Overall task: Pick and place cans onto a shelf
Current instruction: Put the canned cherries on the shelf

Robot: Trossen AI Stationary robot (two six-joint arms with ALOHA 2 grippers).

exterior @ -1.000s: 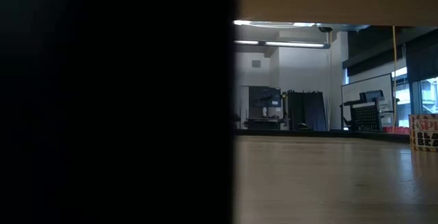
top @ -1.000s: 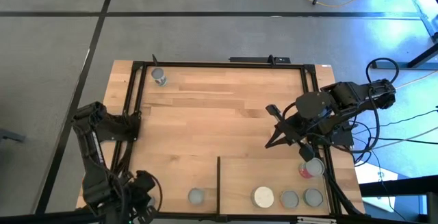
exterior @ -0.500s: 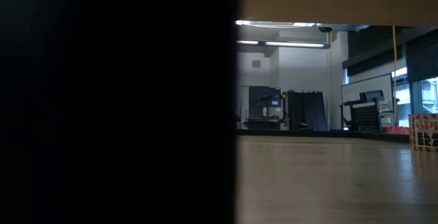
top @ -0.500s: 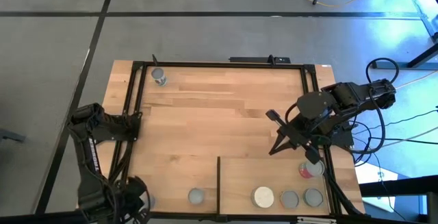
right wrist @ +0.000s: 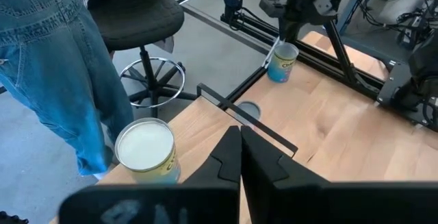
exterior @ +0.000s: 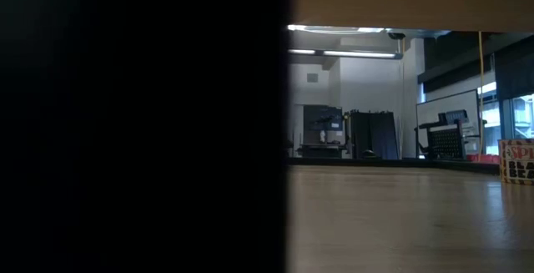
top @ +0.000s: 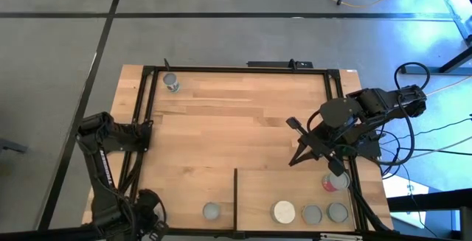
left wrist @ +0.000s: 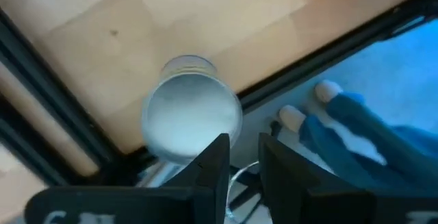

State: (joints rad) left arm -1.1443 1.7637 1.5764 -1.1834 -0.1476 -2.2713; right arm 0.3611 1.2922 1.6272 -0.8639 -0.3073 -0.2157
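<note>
A silver-topped can (left wrist: 191,114) stands at the table's near left corner. My left gripper (left wrist: 244,159) hovers open right over it, pointing down; the can is beside the fingers, not between them. The high view partly hides this can under my left gripper (top: 144,215). On the shelf (top: 258,186) stand a whitish-topped can (top: 284,211), two grey-topped cans (top: 312,214), (top: 338,211) and a red-labelled can (top: 335,182). One can (top: 212,211) stands left of the shelf's black strip, another (top: 171,82) at the far left. My right gripper (top: 295,141) hangs shut above the table. My left gripper comes at the can from above. One fingertip (left wrist: 220,145) shows against the can's top rim (left wrist: 229,125), but I cannot tell whether it touches. The can stands upright on the table.
A black frame (top: 236,69) runs around the table. A person in blue jeans (right wrist: 48,66) stands by a black swivel chair (right wrist: 137,18) just off the near left corner. The middle of the tabletop (top: 228,130) is bare wood.
My left gripper has sunk a little over the table's near left corner and rolled about its own pointing line. The cans stand where they were.
</note>
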